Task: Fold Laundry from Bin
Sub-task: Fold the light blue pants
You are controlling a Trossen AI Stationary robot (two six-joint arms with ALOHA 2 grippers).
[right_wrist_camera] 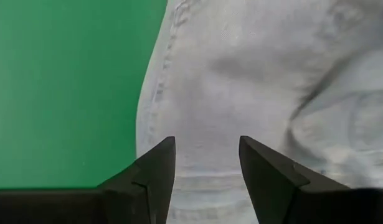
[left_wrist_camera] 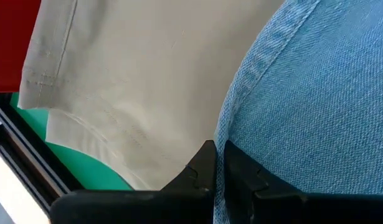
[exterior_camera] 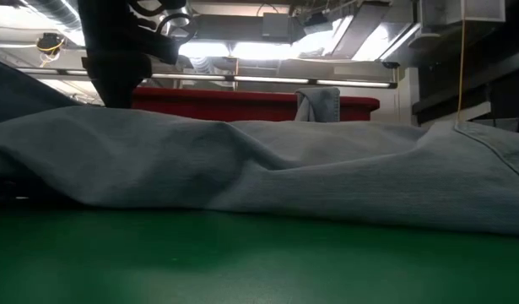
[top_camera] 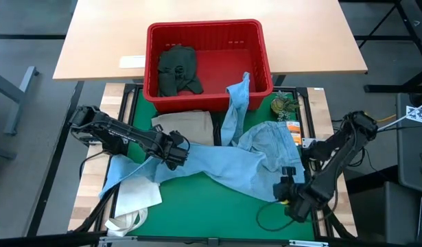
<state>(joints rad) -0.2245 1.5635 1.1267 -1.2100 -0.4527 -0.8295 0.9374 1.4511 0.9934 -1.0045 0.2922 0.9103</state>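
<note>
The light blue jeans (top_camera: 224, 165) lie spread across the green mat (top_camera: 217, 206), long axis running side to side between the two arms, with one leg trailing up over the rim of the red bin (top_camera: 152, 65). The left gripper (top_camera: 175, 152) is clamped shut on a denim edge at the left end; the right gripper (top_camera: 287, 191) hovers with its fingers parted just over the waistband end, gripping nothing, so it looks the nearer one for the next grasp there. Tan trousers (top_camera: 186, 127) sit folded beside the bin, partly under the jeans. A dark green piece (top_camera: 178, 68) is in the bin. Beyond the mat stands a wooden table (top_camera: 94, 41); ceiling lights show behind.
</note>
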